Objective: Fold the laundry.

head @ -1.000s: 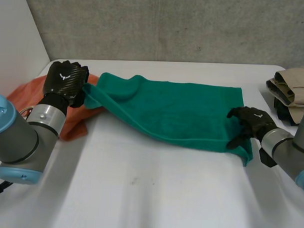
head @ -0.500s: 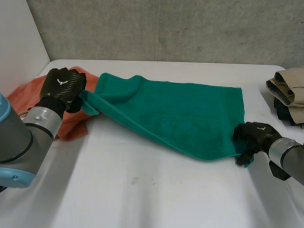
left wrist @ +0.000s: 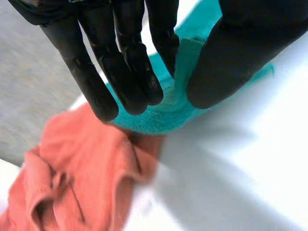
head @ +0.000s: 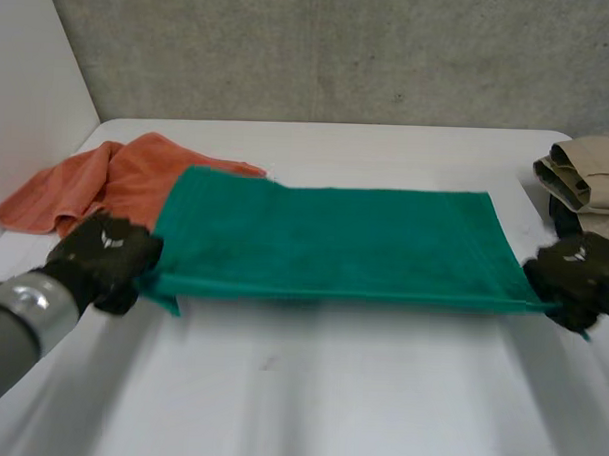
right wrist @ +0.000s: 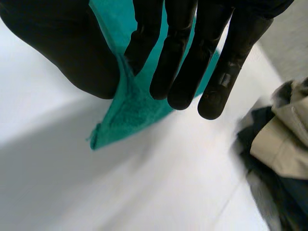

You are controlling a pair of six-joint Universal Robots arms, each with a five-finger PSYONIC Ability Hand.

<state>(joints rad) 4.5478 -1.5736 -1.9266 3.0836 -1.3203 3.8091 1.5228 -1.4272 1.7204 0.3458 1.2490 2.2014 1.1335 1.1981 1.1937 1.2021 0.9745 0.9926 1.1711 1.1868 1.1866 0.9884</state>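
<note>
Green towel point(head: 334, 244) is spread wide over the white counter point(head: 309, 398), drawn taut between both hands. Left hand point(head: 103, 261) pinches the towel's near left corner between thumb and fingers point(left wrist: 127, 72). Right hand point(head: 578, 278) pinches the near right corner the same way, thumb against fingers point(right wrist: 183, 62).

Orange cloth point(head: 106, 181) lies crumpled behind the left hand, touching the towel's far left corner. Stack of beige and dark garments point(head: 592, 173) sits beyond the right hand, apart from the towel.
</note>
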